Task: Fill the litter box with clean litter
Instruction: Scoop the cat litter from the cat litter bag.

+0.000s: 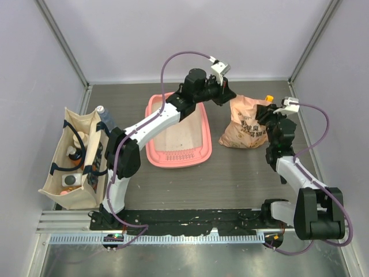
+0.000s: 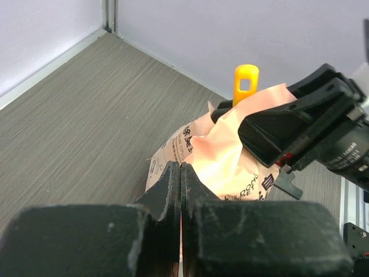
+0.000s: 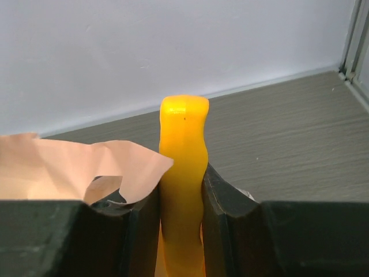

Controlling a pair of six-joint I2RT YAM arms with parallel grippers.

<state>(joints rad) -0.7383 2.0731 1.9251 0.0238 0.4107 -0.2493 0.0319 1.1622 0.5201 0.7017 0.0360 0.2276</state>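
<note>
Because the cutter [image 3: 183,133] must open the bag [image 2: 225,161], my right hand [image 3: 181,190] is closed tight on its handle. My left hand [image 2: 180,173], fingers together, seems to pinch the bag's edge to steady it. The litter box [image 1: 176,165] lies just beside the bag.

Bench [image 1: 242,179] layout, left to right
Tote [image 1: 75,158] at left edge; box [image 1: 177,138] centre; bag [image 1: 245,124] right of box, apart from it; cutter in right gripper, at bag's top right.

Bright, even diffuse light, faint soft shadows; overhead sharp, wrist foregrounds blurred; mild sheen on steel table edge [image 1: 190,262].
</note>
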